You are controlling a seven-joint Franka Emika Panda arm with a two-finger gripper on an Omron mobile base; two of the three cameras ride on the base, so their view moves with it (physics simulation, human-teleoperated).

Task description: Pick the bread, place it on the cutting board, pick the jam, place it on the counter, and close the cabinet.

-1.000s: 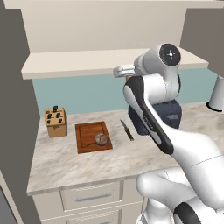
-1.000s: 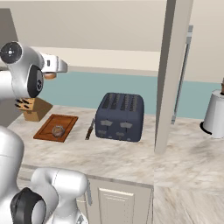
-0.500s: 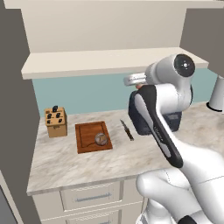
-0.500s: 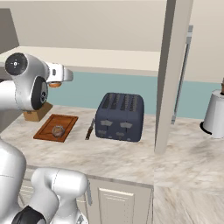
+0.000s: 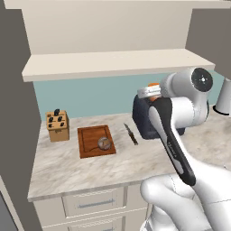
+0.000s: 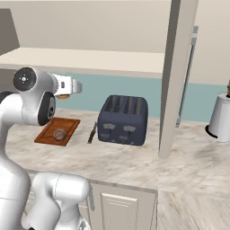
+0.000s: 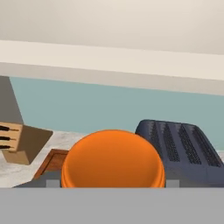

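Note:
My gripper (image 5: 152,93) hangs in the air in front of the toaster, below the cabinet shelf, shut on the jam (image 5: 154,85), a small orange jar. From the right base view, the jam (image 6: 63,96) peeks out under the white hand of the gripper (image 6: 68,89). In the hand view the jar's orange top (image 7: 113,158) sits large at the bottom. The bread (image 5: 104,143), a small round loaf, lies on the reddish-brown cutting board (image 5: 88,136) on the counter (image 5: 67,171). The cabinet (image 5: 113,63) stands open, its door (image 6: 176,76) swung out.
A dark blue toaster (image 5: 143,118) stands right of a knife (image 5: 131,134) on the counter. A light wooden knife block (image 5: 57,126) is left of the board. A white appliance (image 6: 221,117) stands far right. The open door (image 6: 176,76) juts out over the counter.
My gripper has carried the jam rightward and lower, away from the shelf and toward the toaster. Bread and board have stayed put.

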